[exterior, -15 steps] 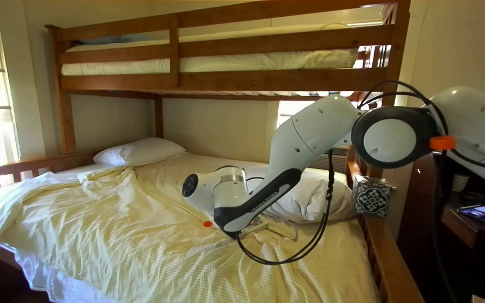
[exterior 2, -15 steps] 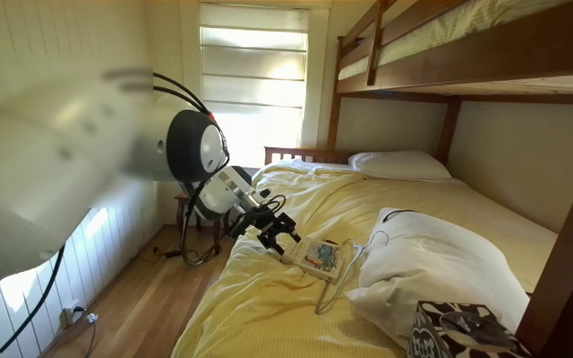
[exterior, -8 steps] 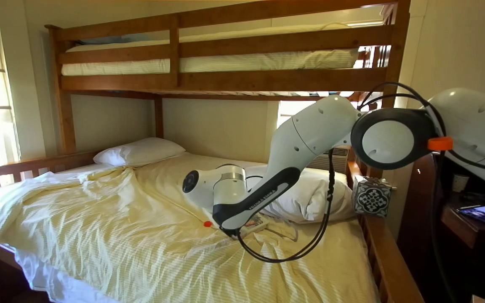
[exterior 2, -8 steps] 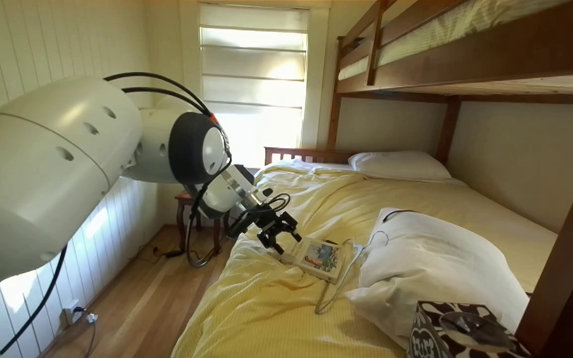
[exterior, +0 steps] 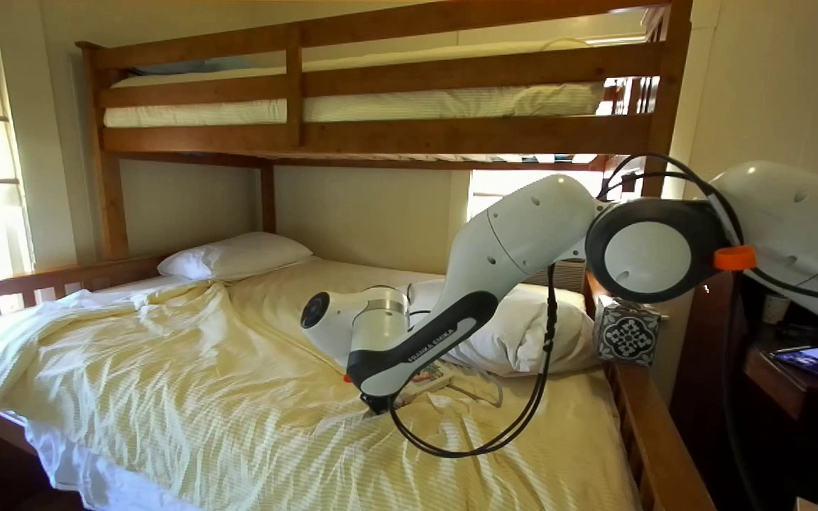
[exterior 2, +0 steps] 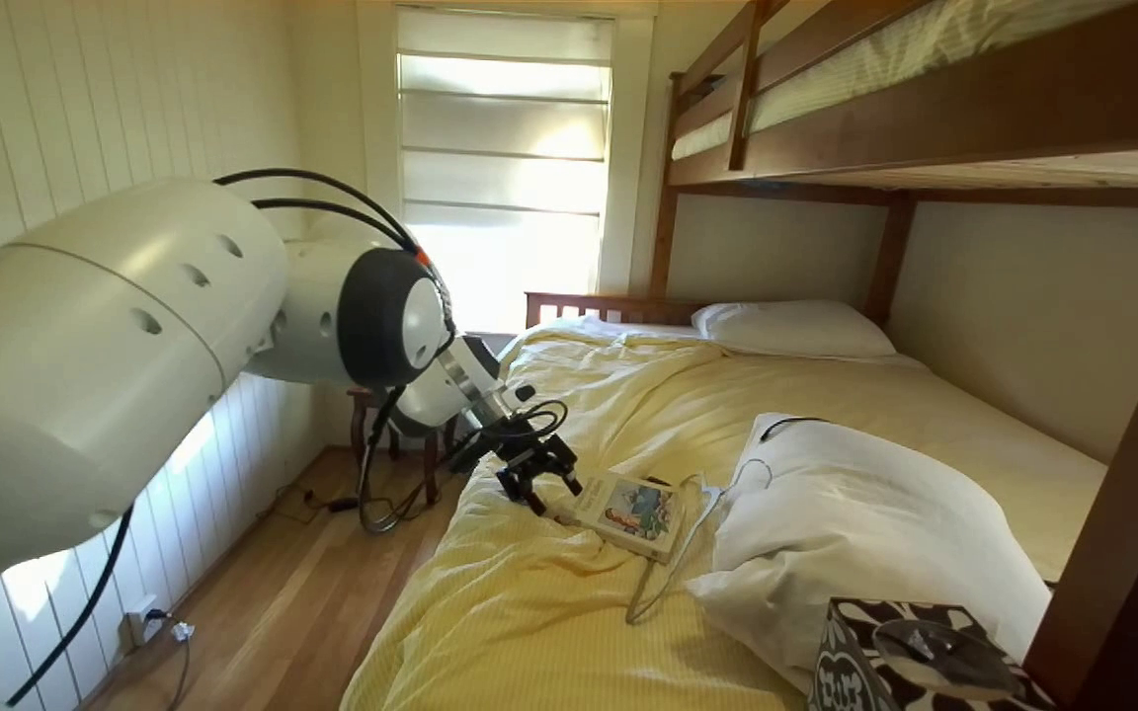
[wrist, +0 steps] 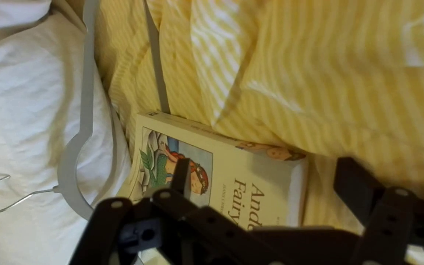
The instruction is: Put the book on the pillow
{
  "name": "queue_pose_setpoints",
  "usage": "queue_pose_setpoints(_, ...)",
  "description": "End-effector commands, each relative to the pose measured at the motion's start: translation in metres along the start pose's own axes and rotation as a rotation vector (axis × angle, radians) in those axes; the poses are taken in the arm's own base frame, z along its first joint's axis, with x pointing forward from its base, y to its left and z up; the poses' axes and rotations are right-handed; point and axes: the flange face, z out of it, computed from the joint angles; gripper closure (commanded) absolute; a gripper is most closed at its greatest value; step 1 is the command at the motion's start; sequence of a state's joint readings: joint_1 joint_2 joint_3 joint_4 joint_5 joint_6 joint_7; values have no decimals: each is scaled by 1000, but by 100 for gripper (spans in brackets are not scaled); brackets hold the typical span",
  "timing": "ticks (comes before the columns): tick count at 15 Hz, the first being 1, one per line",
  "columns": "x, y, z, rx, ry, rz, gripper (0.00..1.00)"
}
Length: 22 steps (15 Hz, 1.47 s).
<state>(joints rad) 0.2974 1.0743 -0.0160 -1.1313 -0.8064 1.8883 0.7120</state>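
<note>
The book [exterior 2: 640,515] lies flat on the yellow striped bedding, cover up. It has a pale cover with a picture and shows larger in the wrist view [wrist: 250,162]. In an exterior view the arm partly hides the book [exterior: 434,376]. My gripper [exterior 2: 558,499] is open at the book's short edge. In the wrist view the gripper [wrist: 265,167] has one finger over the cover and the other past the edge, above the bedding. Nothing is held. The puffy, creased white pillow [exterior 2: 865,533] lies just beyond the book and also shows in the wrist view [wrist: 24,110].
A pale clothes hanger [wrist: 87,84] lies between book and pillow, its hook over the pillow. A patterned tissue box [exterior: 628,332] stands by the pillow. A flatter white pillow [exterior: 235,257] lies at the far end. The upper bunk's wooden rail [exterior: 466,135] runs above.
The arm has lowered. The gripper has moved slightly down and back from the book, toward the bed's near side. The book and pillow have not moved.
</note>
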Motion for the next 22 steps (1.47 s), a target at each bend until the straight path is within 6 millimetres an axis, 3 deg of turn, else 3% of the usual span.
queue_pose_setpoints(1,19,-3,17,34,-11,-35,0)
queue_pose_setpoints(9,31,-3,52,-23,-62,-92,0)
queue_pose_setpoints(16,61,48,42,-2,16,-17,0)
queue_pose_setpoints(20,67,59,45,19,28,-24,5)
queue_pose_setpoints(21,68,62,44,25,33,-22,0)
queue_pose_setpoints(22,70,65,43,28,36,-19,2)
